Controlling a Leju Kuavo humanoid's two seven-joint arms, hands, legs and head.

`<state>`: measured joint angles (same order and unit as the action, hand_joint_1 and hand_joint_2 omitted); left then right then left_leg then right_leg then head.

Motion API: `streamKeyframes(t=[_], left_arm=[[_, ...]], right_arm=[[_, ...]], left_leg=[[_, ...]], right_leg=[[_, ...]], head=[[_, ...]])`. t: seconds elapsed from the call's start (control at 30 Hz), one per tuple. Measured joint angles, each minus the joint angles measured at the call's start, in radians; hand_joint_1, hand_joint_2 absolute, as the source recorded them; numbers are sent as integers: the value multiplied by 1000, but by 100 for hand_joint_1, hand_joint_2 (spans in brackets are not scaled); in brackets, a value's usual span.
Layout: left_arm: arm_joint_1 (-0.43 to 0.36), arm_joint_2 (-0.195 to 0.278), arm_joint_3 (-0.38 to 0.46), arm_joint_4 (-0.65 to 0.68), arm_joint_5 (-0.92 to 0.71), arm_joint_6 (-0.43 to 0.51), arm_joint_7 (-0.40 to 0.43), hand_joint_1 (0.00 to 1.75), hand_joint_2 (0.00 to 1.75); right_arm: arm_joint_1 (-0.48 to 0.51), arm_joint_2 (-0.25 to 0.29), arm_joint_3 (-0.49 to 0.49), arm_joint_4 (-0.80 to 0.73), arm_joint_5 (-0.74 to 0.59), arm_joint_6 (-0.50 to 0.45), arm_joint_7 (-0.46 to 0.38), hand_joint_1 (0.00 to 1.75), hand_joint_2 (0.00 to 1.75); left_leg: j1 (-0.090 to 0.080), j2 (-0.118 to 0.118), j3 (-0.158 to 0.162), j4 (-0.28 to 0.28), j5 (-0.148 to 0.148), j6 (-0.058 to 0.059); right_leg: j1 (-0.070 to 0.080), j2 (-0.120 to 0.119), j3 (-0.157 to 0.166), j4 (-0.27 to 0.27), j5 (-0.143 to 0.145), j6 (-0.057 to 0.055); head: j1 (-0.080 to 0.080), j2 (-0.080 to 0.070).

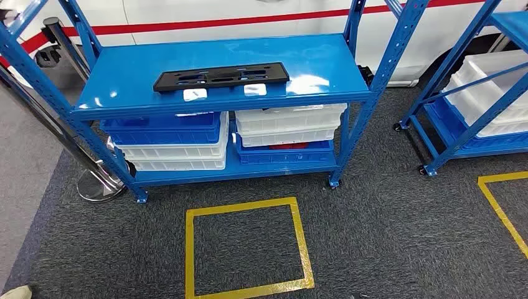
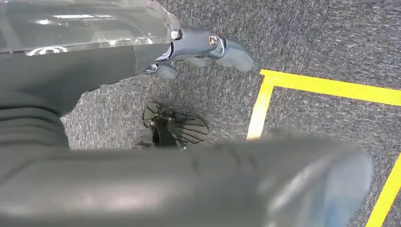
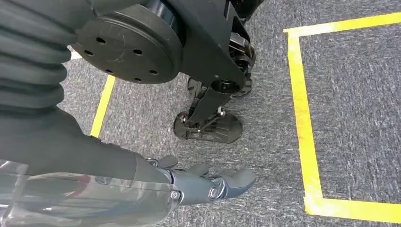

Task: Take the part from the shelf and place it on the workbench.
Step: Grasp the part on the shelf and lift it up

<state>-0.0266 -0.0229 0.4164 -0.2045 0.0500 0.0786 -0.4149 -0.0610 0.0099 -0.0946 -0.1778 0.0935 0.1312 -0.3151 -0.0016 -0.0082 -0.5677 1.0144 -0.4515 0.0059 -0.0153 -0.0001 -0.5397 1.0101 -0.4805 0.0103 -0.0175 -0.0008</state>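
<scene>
Part: flat black plastic plate (image 1: 221, 76) with cut-outs, lying on blue metal shelf (image 1: 324, 62), far centre.
Left hand (image 2: 203, 52): grey fingers loosely extended, holding nothing, above grey carpet (image 2: 307, 33).
Right hand (image 3: 208, 182): likewise empty, fingers loosely extended.

Top shelf (image 1: 324, 62): open above black part (image 1: 221, 76), bare blue both sides. Blue uprights (image 1: 398, 43) flank the right end. Stacked bins (image 1: 289, 124) crowd lower tier. Metal post (image 1: 68, 47) far left.
</scene>
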Motion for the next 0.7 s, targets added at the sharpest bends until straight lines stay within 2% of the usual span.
streamKeyframes(t=[0.1,0.2,0.23,0.27,0.33,0.37,0.4,0.43,0.47,0.53,0.57,0.6,0.7], left_arm=[[0,0,2,0,1,-8,5,0,0],[0,-1,8,0,5,-27,33,0,0],[-1,-2,10,0,5,-32,44,0,0],[-1,-2,12,0,6,-35,54,0,0],[-3,-3,19,0,3,-38,75,0,0],[-3,-3,21,0,1,-38,86,0,0],[-4,-3,23,0,-2,-38,95,0,0],[-4,-3,23,0,-4,-39,102,0,0],[-5,-4,24,0,-7,-39,106,0,0],[-7,-6,24,0,-10,-39,110,0,0],[-9,-6,24,0,-10,-39,110,0,0],[-10,-6,25,0,-11,-39,110,0,0],[-9,-6,28,0,-11,-39,113,0,0]], right_arm=[[-1,1,-9,0,-13,21,-20,0,0],[-7,2,-27,-6,-19,70,-110,0,0],[-12,2,-30,-8,-16,89,-157,0,0],[-19,3,-31,-11,-10,113,-208,0,0],[-31,8,-32,-36,-3,178,-305,0,0],[-35,14,-32,-63,-3,215,-341,0,0],[-39,20,-31,-95,-5,245,-363,0,0],[-45,27,-31,-128,-9,267,-375,0,0],[-53,32,-31,-155,-12,280,-380,0,0],[-67,39,-29,-189,-15,289,-384,0,0],[-72,42,-28,-201,-16,290,-385,0,0],[-74,46,-27,-213,-16,291,-387,0,0],[-63,56,-23,-275,-27,313,-389,0,0]], left_leg=[[-2,0,-3,3,-1,5],[2,2,1,-9,7,18],[4,3,3,-17,12,24],[7,5,5,-22,16,27],[5,7,2,-24,18,31],[4,8,0,-23,18,31],[4,8,-2,-22,18,30],[5,8,-3,-20,19,29],[6,8,-3,-17,18,27],[6,5,-6,-7,15,19],[5,4,-10,-1,14,13],[4,2,-14,4,14,6],[5,1,-23,4,17,-14]], right_leg=[[-1,0,0,0,1,5],[-1,-2,-3,12,-5,16],[0,-2,-12,36,-21,19],[1,-2,-31,80,-49,22],[0,-1,-89,204,-117,25],[-1,-1,-113,256,-139,26],[-3,-1,-124,282,-142,28],[-6,-1,-116,270,-125,29],[-9,-1,-91,223,-93,29],[-13,-1,-23,93,-34,28],[-12,0,-2,47,-20,23],[-10,1,7,23,-17,18],[-6,2,-1,14,-13,-5]], head=[[0,0],[0,0],[2,0],[3,0],[4,0],[4,0],[4,0],[4,0],[4,0],[4,0],[4,0],[4,0],[2,0]])
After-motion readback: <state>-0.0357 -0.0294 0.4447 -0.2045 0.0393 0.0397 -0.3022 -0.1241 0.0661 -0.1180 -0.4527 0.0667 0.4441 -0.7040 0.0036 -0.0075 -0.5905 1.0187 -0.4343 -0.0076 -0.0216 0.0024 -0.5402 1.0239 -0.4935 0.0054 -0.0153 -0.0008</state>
